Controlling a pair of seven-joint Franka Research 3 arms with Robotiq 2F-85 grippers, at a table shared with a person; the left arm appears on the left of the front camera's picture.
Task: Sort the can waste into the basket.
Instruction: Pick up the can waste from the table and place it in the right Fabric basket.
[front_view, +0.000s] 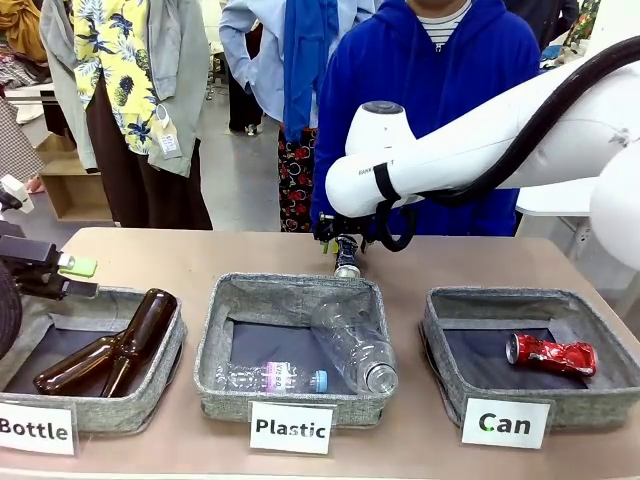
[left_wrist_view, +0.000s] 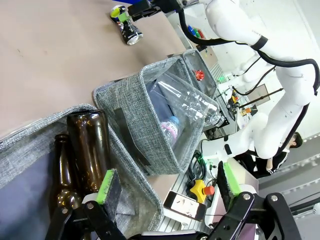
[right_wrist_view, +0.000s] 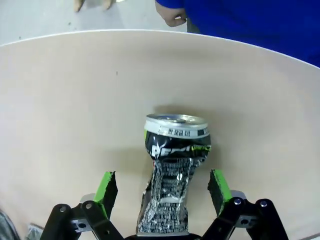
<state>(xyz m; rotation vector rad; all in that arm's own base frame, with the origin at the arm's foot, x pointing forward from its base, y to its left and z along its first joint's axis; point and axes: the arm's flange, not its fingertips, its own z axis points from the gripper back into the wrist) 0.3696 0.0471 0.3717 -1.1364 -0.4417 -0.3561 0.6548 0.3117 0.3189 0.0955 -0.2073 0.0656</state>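
A crushed dark can with white and green print and a silver end lies on the bare table beyond the baskets, also visible as the dark can and the dark can. My right gripper is open, one green pad on each side of this can and not touching it; the same right gripper has reached to the table's middle. A shiny red crushed can lies inside the grey Can basket at the right. My left gripper is open and holds nothing, over the Bottle basket.
Two brown glass bottles lie in the Bottle basket. The Plastic basket in the middle holds clear plastic bottles. A person in a blue hoodie stands at the far edge, right behind the dark can.
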